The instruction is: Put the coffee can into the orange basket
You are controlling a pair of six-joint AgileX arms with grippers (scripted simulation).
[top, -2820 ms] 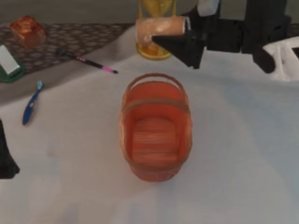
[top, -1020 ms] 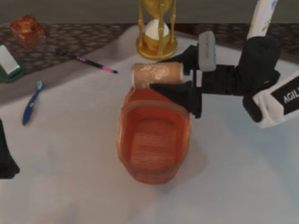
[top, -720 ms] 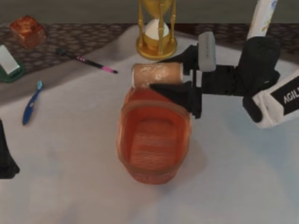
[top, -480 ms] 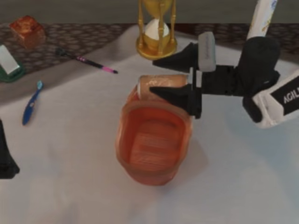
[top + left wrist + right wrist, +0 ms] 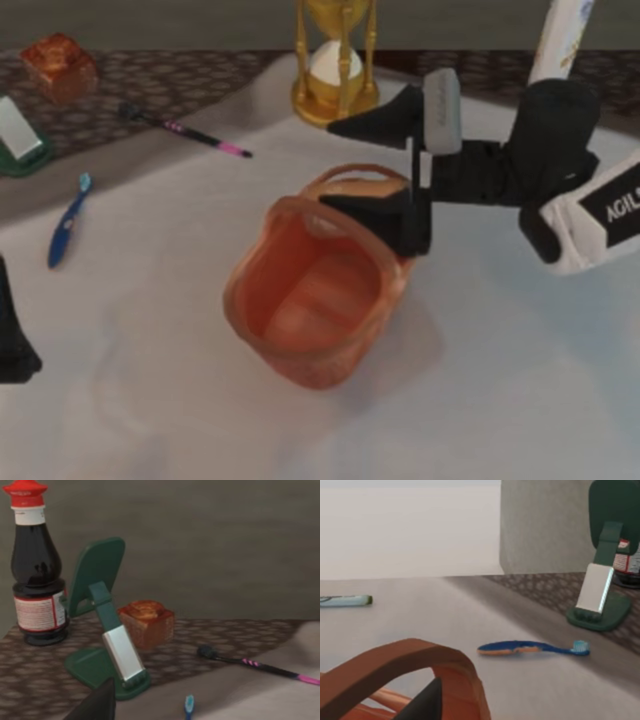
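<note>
The orange basket (image 5: 300, 345) stands in the middle of the table, upright, its front end turned toward the front left, its hoop handle (image 5: 352, 178) standing across its middle. My right gripper (image 5: 328, 165) hangs open over the basket's back rim, one finger behind the basket and the other finger (image 5: 372, 208) over the handle. Nothing is between the fingers. The coffee can shows partly in the back of the basket, under the handle. In the right wrist view the basket handle (image 5: 395, 655) arches close in front of a dark fingertip (image 5: 427, 705). My left gripper (image 5: 10, 345) stays parked at the left edge, open.
At the back stand a golden hourglass (image 5: 338, 65) and a tall white bottle (image 5: 560, 40). On the left lie a blue toothbrush (image 5: 67, 222), a pink-tipped brush (image 5: 185, 132), a green phone stand (image 5: 18, 135) and a bread cube (image 5: 58, 65). A dark sauce bottle (image 5: 37, 580) stands by the phone stand.
My right gripper brought the can down to the basket's back rim and opened. The can dropped into the back of the basket, still partly in sight, and the basket turned, its front end swinging to the left.
</note>
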